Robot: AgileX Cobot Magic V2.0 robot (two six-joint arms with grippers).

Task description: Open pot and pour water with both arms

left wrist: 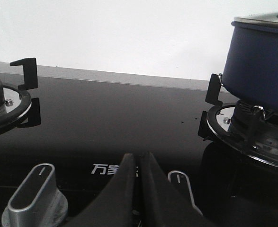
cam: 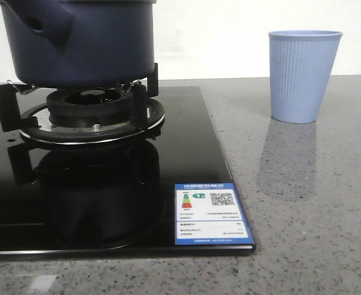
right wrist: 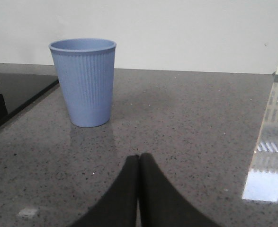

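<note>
Bright even light, glossy reflective cooktop [cam: 106,203]

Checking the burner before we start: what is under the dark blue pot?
The pot sits on the black pot-support prongs over a round gas burner, set in the glossy black cooktop. The pot's underside and the burner's center are hidden by the pot.

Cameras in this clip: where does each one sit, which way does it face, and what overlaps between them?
Front view: low over the counter, facing forward at the pot on its burner and the cup; no robot parts visible.
Left wrist view: low over the black stove glass, toward the wall; left gripper fingers closed.
Right wrist view: low over the grey counter, facing the cup; right gripper fingers closed.
Shared: front and left wrist show the pot; front and right wrist show the cup.
</note>
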